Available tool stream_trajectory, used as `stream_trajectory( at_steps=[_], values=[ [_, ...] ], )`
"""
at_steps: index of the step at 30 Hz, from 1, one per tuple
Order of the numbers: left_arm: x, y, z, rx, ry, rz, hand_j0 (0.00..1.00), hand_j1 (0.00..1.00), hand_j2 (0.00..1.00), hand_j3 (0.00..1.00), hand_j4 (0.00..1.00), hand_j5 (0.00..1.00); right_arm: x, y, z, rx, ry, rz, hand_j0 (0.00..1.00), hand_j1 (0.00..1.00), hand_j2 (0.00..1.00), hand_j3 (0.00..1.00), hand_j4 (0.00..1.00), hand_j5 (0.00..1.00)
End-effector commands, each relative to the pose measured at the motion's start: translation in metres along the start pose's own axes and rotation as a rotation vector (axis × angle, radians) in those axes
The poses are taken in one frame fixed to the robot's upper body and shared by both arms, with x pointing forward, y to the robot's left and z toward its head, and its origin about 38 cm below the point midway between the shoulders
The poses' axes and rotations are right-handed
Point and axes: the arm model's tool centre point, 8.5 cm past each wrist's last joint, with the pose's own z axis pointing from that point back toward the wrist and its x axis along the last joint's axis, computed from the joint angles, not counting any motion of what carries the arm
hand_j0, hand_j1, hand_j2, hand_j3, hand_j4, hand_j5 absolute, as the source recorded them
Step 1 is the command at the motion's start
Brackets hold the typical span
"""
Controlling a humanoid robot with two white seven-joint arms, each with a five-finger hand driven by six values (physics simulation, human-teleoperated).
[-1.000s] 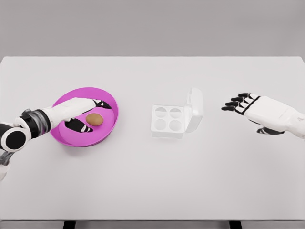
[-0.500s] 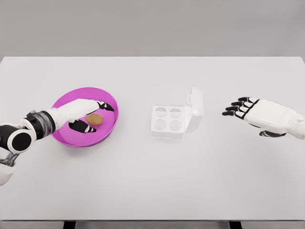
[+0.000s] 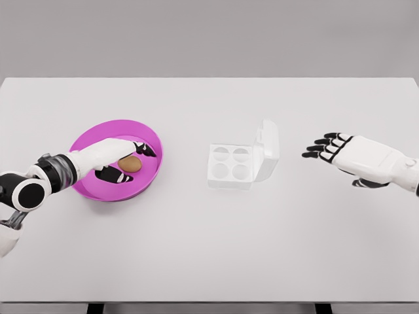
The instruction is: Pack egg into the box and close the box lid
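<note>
One brown egg (image 3: 130, 163) lies in the magenta bowl (image 3: 149, 134) at nine o'clock on the table (image 3: 209, 248); the left hand (image 3: 111, 157) brackets it, fingers not yet closed; the open white box (image 3: 242, 160) sits centre; the right hand (image 3: 350, 154) hovers at three o'clock, fingers spread, holding nothing.

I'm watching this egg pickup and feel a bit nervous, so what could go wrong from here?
1. The left robot hand reaches around the brown egg in the pink bowl with no clear closed grip; the round egg may roll away or slip out.
2. The egg box has small cups, so a sloppy drop could miss them.
3. Its lid stands open beside the right robot hand, which may push the light box instead of closing it.
</note>
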Motion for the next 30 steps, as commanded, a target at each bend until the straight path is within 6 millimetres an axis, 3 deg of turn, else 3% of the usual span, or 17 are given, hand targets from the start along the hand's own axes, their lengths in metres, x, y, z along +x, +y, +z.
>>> stream_trajectory(
  at_steps=[1, 22, 30],
  values=[
    [-0.0001, 0.0001, 0.0002, 0.000, -0.001, 0.001, 0.73, 0.73, 0.73, 0.73, 0.73, 0.73, -0.0008, -0.0009, 0.0009, -0.003, 0.003, -0.003, 1.00, 1.00, 1.00, 1.00, 1.00, 1.00],
    [-0.0071, -0.0023, -0.0035, -0.006, 0.022, 0.008, 0.73, 0.73, 0.73, 0.73, 0.73, 0.73, -0.0019, 0.0021, 0.0008, -0.004, 0.008, -0.014, 1.00, 1.00, 1.00, 1.00, 1.00, 1.00],
    [-0.0069, -0.0023, -0.0035, -0.006, 0.019, 0.009, 0.66, 0.66, 0.66, 0.66, 0.66, 0.66, -0.0019, 0.0006, -0.0008, -0.022, 0.012, -0.021, 1.00, 1.00, 1.00, 1.00, 1.00, 1.00]
  ],
)
